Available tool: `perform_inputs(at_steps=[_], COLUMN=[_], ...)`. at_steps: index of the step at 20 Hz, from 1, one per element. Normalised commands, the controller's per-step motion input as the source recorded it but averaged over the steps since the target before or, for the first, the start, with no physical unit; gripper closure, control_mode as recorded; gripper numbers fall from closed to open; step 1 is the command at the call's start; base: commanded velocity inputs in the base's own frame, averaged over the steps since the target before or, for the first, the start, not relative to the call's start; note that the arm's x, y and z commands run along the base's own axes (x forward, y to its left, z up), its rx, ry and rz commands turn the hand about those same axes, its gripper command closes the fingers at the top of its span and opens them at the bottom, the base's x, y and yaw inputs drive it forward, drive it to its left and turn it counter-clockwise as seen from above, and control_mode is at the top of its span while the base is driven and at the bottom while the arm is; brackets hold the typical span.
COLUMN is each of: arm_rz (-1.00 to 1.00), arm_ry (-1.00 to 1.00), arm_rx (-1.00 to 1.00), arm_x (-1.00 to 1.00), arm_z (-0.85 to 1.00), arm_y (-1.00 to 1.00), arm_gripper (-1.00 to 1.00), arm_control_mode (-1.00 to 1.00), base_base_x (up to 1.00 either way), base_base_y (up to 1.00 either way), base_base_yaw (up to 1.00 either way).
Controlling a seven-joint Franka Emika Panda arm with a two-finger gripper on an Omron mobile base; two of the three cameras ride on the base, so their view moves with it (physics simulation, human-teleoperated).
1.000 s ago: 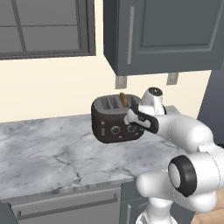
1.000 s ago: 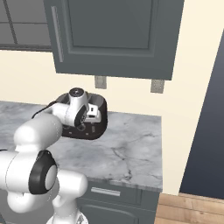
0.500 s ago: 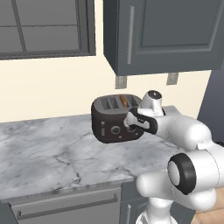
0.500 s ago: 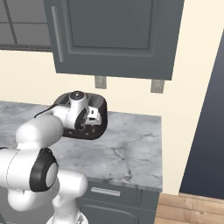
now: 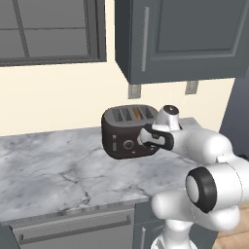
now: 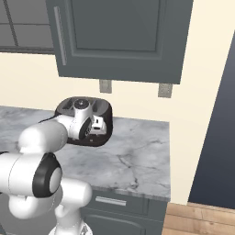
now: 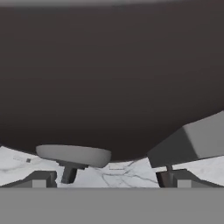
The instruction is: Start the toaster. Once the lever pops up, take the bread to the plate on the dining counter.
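Toaster sits at mid-frame on the marble surface; the end effector, fingers spread wide, presses close against its front right side.

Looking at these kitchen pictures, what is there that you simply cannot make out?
- Left base view: the right part of the dark glossy toaster's front is hidden behind the gripper, so the lever there is unseen.
- Left base view: a tan sliver of bread peeks from a top slot; the rest sits inside.
- Right base view: the white arm covers most of the toaster.
- Hand view: too close; whether the fingertips touch the toaster is unclear.
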Motion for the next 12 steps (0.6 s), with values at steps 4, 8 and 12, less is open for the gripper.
perform_inputs(at_steps=[4, 8, 12], arm_rz=[0.00, 0.00, 0.00], arm_ry=[0.00, 0.00, 0.00], arm_rx=[0.00, 0.00, 0.00], arm_x=[0.00, 0.00, 0.00], arm_z=[-0.20, -0.18, -0.15], arm_y=[0.00, 0.00, 0.00], arm_gripper=[-1.00, -1.00, -1.00], arm_control_mode=[-1.00, -1.00, -1.00], base_base_x=[0.00, 0.00, 0.00], base_base_y=[0.00, 0.00, 0.00], base_base_yaw=[0.00, 0.00, 0.00])
